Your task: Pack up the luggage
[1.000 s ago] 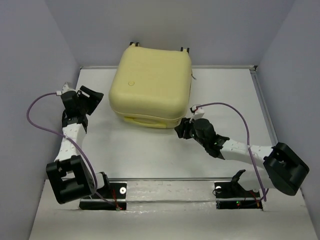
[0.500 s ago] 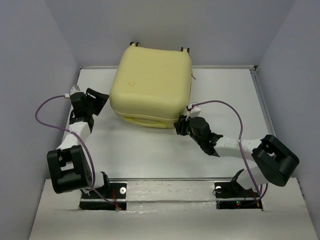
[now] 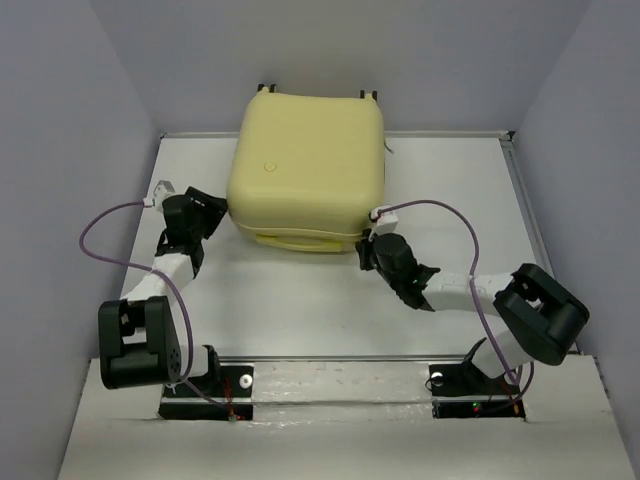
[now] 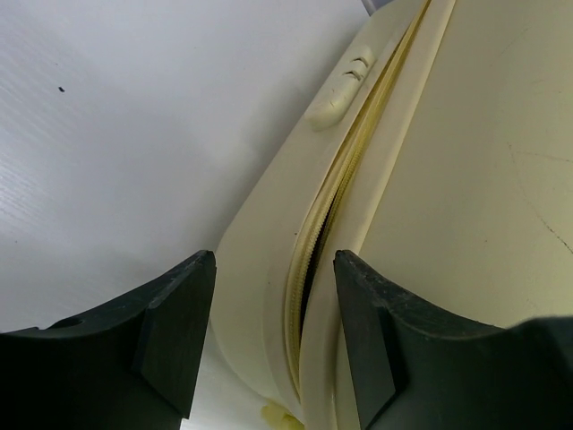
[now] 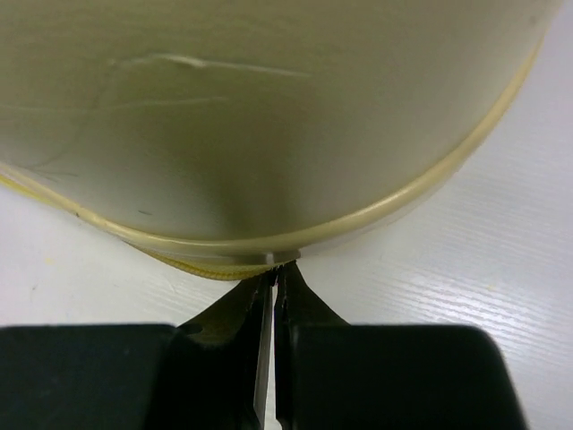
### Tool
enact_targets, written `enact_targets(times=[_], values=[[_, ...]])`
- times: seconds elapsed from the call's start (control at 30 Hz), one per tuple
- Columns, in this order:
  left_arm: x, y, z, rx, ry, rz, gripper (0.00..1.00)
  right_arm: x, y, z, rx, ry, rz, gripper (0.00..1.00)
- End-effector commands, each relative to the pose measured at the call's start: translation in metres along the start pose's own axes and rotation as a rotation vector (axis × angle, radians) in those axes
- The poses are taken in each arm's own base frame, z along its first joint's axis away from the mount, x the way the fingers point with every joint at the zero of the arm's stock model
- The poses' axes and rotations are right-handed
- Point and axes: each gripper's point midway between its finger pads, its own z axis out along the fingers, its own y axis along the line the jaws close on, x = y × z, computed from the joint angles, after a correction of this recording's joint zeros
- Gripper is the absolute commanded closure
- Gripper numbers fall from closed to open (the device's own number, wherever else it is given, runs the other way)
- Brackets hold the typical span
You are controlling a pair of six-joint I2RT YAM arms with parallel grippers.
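right fingers (image 5: 242,312) together against the closed luggage (image 3: 305,165)

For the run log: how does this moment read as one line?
pale yellow hard-shell suitcase: lid down | left gripper: open, astride zipper seam | right gripper: shut at seam

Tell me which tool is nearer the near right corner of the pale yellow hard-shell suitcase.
Right. The right tool is shut against the suitcase's seam there; the left tool faces the seam on its left side, jaws open.
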Motion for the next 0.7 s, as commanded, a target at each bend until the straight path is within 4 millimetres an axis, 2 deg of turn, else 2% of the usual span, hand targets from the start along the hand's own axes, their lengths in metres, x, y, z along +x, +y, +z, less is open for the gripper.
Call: enact_targets(times=[0.0,0.03,0.07,0.13,0.17,0.2,0.3,0.33,0.37,0.43,0.47,0.5,0.53,0.6,0.63,0.67], values=[[0.056,-0.058,-0.027,0.232,0.15,0.049,0.33,-0.033,0.106,-0.01,-0.25,-0.038,-0.059,0.93],[0.062,-0.062,-0.031,0.246,0.161,0.049,0.34,-0.019,0.134,-0.02,-0.307,0.001,-0.089,0.93],[0.066,-0.061,-0.034,0.25,0.166,0.046,0.34,-0.006,0.145,-0.025,-0.318,0.047,-0.113,0.93],[0.067,-0.068,-0.042,0.284,0.16,0.04,0.34,0.003,0.175,-0.024,-0.352,0.079,-0.134,0.93],[0.07,-0.069,-0.046,0.294,0.17,0.04,0.34,0.021,0.196,-0.035,-0.391,0.127,-0.169,0.93],[0.068,-0.073,-0.051,0.312,0.161,0.043,0.34,0.027,0.208,-0.031,-0.384,0.131,-0.19,0.93],[0.067,-0.071,-0.058,0.317,0.154,0.058,0.34,0.043,0.212,-0.033,-0.365,0.163,-0.203,0.93],[0.068,-0.071,-0.059,0.319,0.155,0.057,0.34,0.044,0.199,-0.034,-0.337,0.163,-0.193,0.93],[0.072,-0.069,-0.06,0.318,0.168,0.057,0.34,0.036,0.18,-0.026,-0.297,0.155,-0.163,0.93],[0.077,-0.067,-0.061,0.318,0.18,0.066,0.34,0.023,0.147,-0.03,-0.288,0.153,-0.1,0.93],[0.082,-0.063,-0.061,0.313,0.19,0.073,0.35,0.013,0.143,-0.032,-0.337,0.141,-0.054,0.93],[0.083,-0.062,-0.062,0.315,0.19,0.079,0.35,-0.001,0.112,-0.024,-0.288,0.118,-0.001,0.93],[0.083,-0.06,-0.063,0.313,0.185,0.087,0.36,-0.008,0.096,-0.033,-0.281,0.1,0.02,0.93],[0.085,-0.055,-0.065,0.305,0.178,0.102,0.37,-0.022,0.069,-0.035,-0.247,0.076,0.047,0.93],[0.085,-0.054,-0.066,0.304,0.176,0.105,0.37,-0.022,0.07,-0.041,-0.267,0.078,0.049,0.93],[0.089,-0.051,-0.066,0.298,0.182,0.11,0.37,-0.029,0.059,-0.045,-0.252,0.065,0.062,0.93]])
